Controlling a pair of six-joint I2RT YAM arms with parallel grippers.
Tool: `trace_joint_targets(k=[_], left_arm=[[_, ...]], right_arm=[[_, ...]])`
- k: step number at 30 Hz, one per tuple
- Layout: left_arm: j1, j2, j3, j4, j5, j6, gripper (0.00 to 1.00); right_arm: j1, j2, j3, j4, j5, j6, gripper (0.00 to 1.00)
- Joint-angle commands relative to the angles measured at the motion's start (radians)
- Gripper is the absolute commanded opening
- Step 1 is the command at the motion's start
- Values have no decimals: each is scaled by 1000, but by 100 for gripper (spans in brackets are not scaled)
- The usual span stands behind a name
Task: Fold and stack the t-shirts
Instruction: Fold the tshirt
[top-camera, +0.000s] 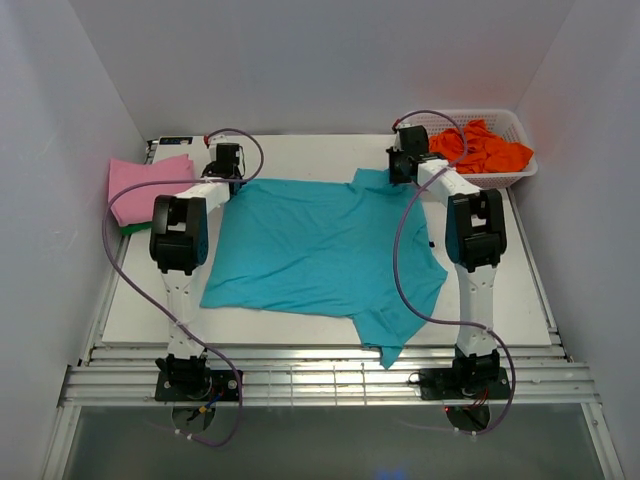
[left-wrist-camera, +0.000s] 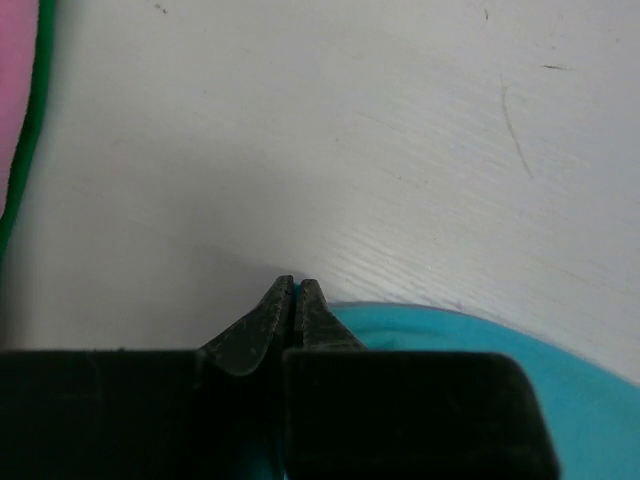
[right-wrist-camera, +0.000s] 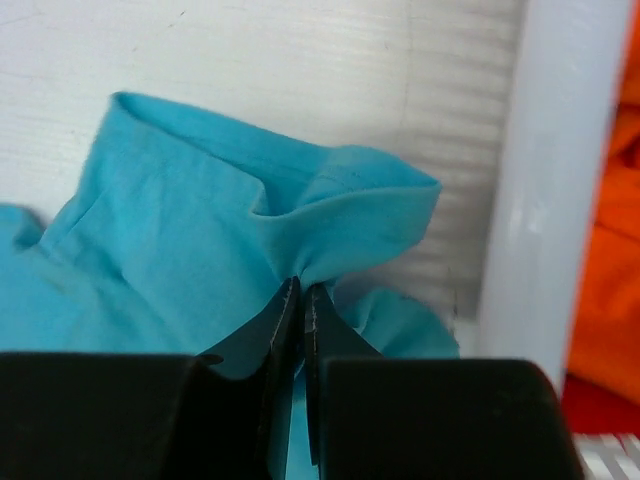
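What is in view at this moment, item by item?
teal shirt: one, teal, spread flat mid-table, one sleeve over the near edge
pink shirt: one, pink, folded, far left of the table
green shirt: one, green, under the pink shirt, only its edge shows
orange shirts: number unclear, orange, heaped in the basket
basket: one, white, far right corner
table: one, white
left arm, right arm: two, black and white
left gripper: shut on the teal shirt's far left corner
right gripper: shut on the teal shirt's far right sleeve
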Motion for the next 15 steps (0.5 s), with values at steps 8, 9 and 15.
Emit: trace_joint_targets(k=[8,9,15], left_arm=[[-7,-294,-230,165,55,-21,0],[-8,-308,-256,165,55,-27,0],[-11,-406,-344,168,45,-41,0]], right_arm=[[21,-321,-290,96,35,-1,8],[24,-333,-307,94,37,1,8],[63,-451,-447,90,63,11,8]])
